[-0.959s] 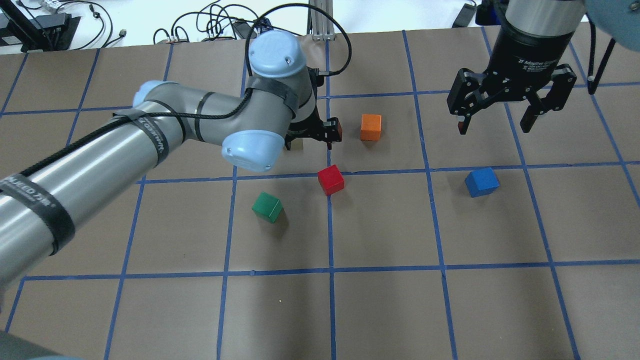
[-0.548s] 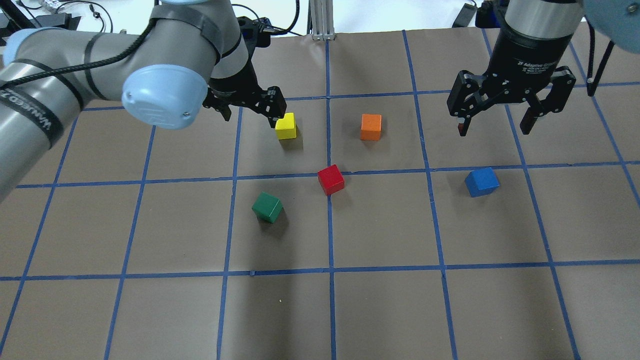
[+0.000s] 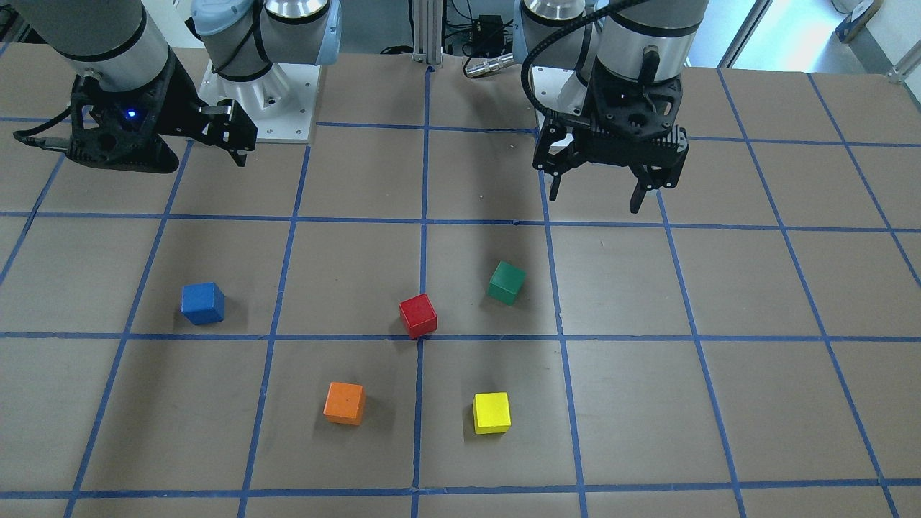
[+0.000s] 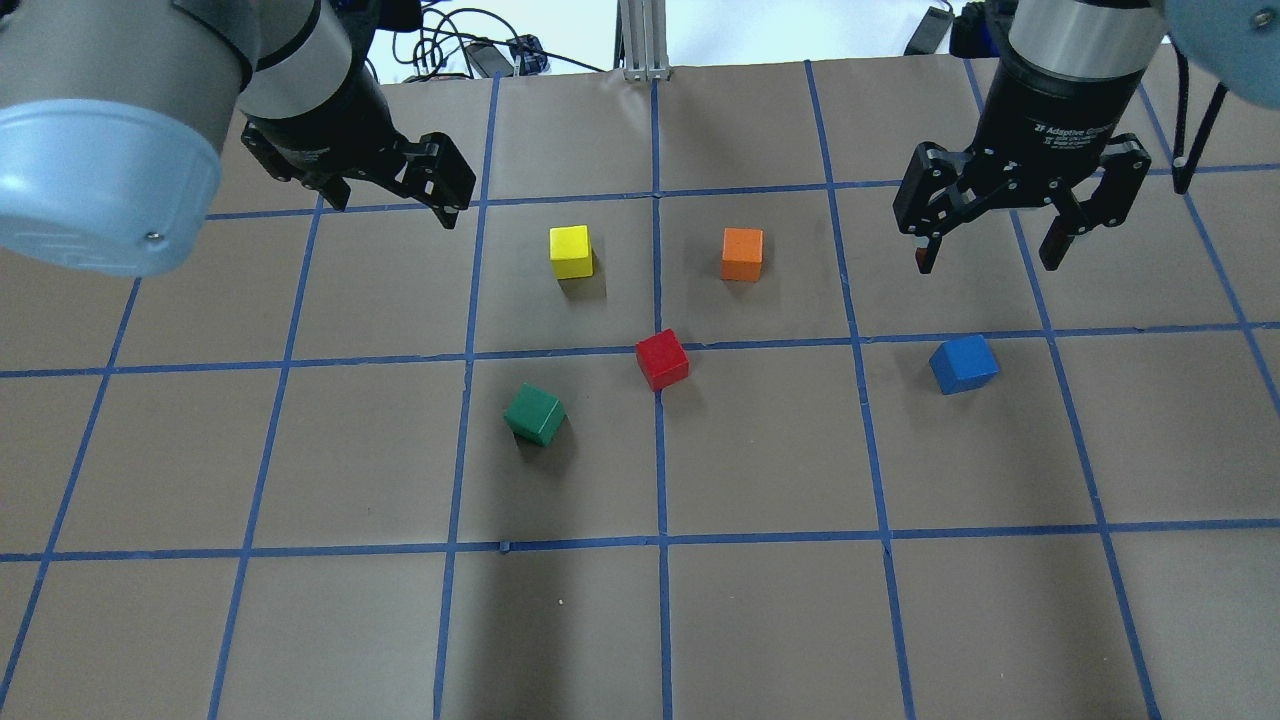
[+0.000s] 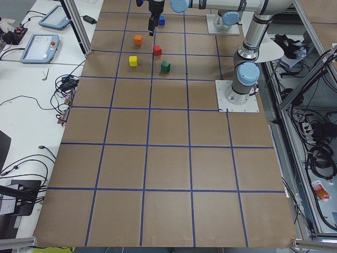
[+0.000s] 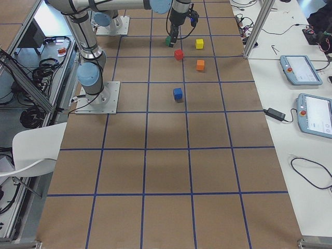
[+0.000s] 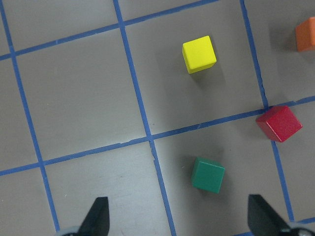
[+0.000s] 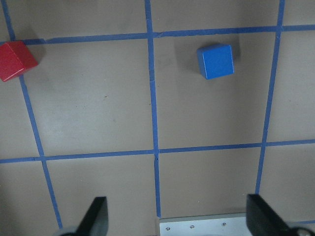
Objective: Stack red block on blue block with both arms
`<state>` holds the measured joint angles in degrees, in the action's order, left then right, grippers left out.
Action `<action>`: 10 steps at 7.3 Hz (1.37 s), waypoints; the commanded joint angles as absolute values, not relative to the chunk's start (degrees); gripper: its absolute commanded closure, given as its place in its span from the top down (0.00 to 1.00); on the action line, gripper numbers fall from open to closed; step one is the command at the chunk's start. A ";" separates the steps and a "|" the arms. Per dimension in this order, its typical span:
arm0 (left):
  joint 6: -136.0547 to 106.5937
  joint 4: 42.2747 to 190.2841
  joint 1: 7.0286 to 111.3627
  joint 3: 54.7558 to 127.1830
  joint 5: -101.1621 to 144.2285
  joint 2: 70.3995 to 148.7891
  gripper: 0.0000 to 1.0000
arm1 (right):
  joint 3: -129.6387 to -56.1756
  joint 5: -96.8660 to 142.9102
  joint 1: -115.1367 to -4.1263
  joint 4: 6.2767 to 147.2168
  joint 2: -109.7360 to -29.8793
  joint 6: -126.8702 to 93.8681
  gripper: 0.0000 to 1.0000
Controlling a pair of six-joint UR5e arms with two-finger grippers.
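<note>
The red block (image 4: 662,360) lies on the brown table near the middle, on a blue grid line. The blue block (image 4: 963,364) lies apart from it, to the right. My left gripper (image 4: 392,205) is open and empty, high over the far left, well away from the red block (image 7: 279,123). My right gripper (image 4: 986,260) is open and empty, hovering just beyond the blue block (image 8: 215,61). In the front-facing view the red block (image 3: 418,315) is central, the blue block (image 3: 202,303) is at the left and the left gripper (image 3: 596,200) is at the right.
A green block (image 4: 535,414) lies near the red one, on its left. A yellow block (image 4: 571,251) and an orange block (image 4: 742,253) lie farther back. The right arm's base plate (image 8: 206,226) shows at the right wrist view's lower edge.
My left arm has swung left and back, away from the yellow block, which was hidden under it a second ago. The right arm and all blocks have stayed put.
</note>
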<state>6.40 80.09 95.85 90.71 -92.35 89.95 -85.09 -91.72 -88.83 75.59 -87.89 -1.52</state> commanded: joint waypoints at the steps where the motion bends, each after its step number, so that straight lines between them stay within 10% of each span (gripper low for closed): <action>1: 6.06 79.72 95.36 91.67 -90.81 90.00 1.00 | -85.17 -91.67 -88.77 75.67 -87.89 -1.58 1.00; 10: 3.78 92.20 87.36 89.56 -91.40 88.06 1.00 | -88.42 -90.62 -89.21 80.06 -87.36 -2.64 1.00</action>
<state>3.68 92.22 87.09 89.54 -91.08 87.87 -88.02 -90.66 -89.18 79.30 -87.41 -2.46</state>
